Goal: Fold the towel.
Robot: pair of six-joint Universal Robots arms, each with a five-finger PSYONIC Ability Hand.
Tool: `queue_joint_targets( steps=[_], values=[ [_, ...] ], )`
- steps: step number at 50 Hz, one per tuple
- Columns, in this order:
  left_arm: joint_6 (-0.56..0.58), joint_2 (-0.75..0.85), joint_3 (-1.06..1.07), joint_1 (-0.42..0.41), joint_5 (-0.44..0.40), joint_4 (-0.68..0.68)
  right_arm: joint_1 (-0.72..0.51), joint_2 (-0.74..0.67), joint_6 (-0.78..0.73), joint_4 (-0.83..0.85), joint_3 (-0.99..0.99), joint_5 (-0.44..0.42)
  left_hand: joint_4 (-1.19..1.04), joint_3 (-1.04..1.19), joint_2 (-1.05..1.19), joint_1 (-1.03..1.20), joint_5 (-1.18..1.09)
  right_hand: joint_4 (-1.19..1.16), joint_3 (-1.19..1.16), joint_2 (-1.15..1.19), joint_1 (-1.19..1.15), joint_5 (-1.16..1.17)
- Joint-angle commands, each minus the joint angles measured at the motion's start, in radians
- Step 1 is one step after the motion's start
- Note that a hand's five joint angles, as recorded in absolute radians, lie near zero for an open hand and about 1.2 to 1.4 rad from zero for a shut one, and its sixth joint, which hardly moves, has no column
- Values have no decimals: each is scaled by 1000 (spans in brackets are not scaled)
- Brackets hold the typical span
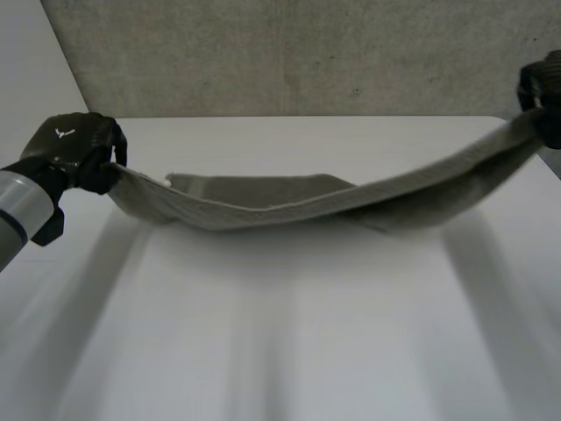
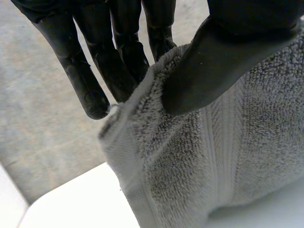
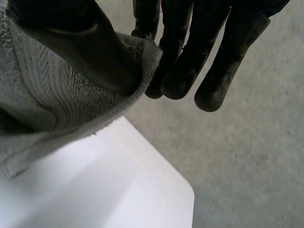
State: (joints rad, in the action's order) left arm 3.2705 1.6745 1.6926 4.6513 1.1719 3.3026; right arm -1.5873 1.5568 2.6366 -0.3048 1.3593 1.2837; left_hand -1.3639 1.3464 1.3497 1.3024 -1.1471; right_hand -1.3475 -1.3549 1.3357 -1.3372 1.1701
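Here, the grey terry towel (image 1: 289, 209) is held sagging over the white table (image 1: 280, 342), one end pinched by the black left hand (image 1: 77, 151), the other by the black right hand (image 1: 545, 81). Only edges are gripped; a corner could be lost under tension.
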Motion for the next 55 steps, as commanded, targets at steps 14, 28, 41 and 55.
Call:
queue_joint_targets(
  steps=[14,28,41,55],
  values=[
    [-6,141,-106,-37,-63,121,-8,-135,-55,82,52,-53,-32,50,47,94,-75,-49,-41,61,-59,52],
    [-115,412,-1019,-181,308,161,-246,-504,-19,162,-1046,315,-32,50,47,94,-75,-49,-41,61,-59,52],
    [-256,416,-845,-164,292,256,-227,-517,152,69,-891,73,-32,50,47,94,-75,-49,-41,61,-59,52],
    [-166,419,-212,-43,-43,396,-178,-483,-72,202,-106,-176,-32,50,47,94,-75,-49,-41,61,-59,52]
  ],
)
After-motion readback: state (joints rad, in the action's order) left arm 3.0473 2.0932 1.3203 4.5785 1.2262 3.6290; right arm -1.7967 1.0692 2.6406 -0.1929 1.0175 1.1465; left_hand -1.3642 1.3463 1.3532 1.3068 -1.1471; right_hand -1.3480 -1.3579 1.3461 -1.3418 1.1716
